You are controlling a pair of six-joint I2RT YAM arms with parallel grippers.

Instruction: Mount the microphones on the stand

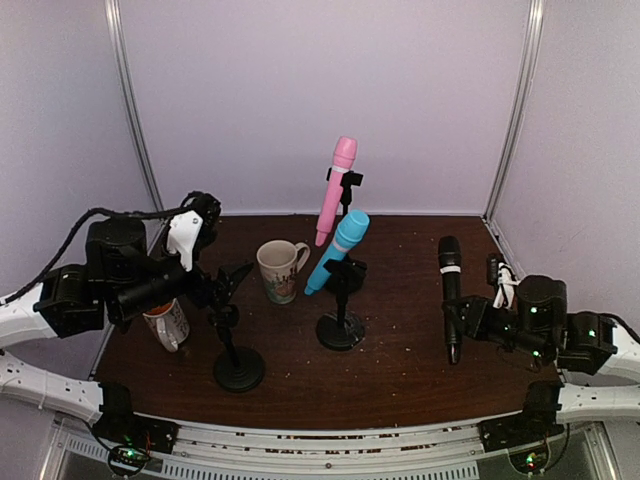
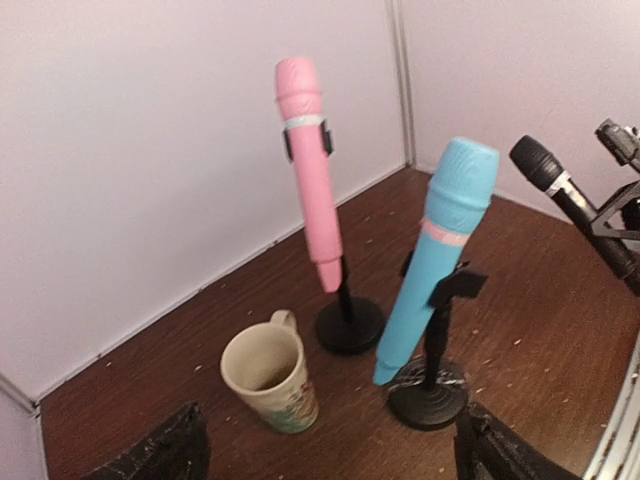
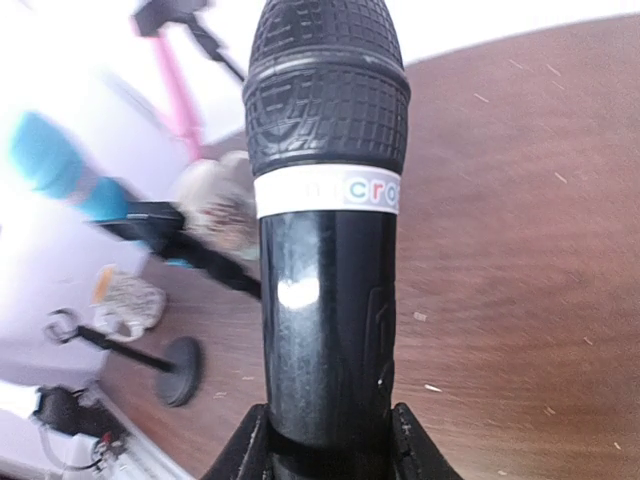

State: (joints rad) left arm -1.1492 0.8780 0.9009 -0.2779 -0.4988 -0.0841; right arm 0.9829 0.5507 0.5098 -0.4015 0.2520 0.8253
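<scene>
The pink microphone [image 1: 338, 190] [image 2: 308, 170] is clipped upright in the back stand [image 2: 349, 325]. Leaning in the middle stand [image 1: 341, 329] [image 2: 428, 392] is the light blue microphone [image 1: 338, 250] [image 2: 440, 250]. My right gripper [image 1: 462, 322] [image 3: 325, 450] is shut on the lower body of the black microphone [image 1: 450, 285] [image 3: 325, 250], which it holds above the table on the right, head pointing away. A third stand [image 1: 238, 368] [image 3: 178, 370] at front left holds no microphone. My left gripper [image 1: 222, 285] [image 2: 325, 462] is open beside that stand's top, with nothing between its fingers.
A cream mug [image 1: 282, 270] [image 2: 268, 375] stands between the front-left stand and the blue microphone's stand. A second patterned mug [image 1: 168, 322] sits under my left arm. White booth walls close the back and both sides of the brown table [image 1: 400, 380].
</scene>
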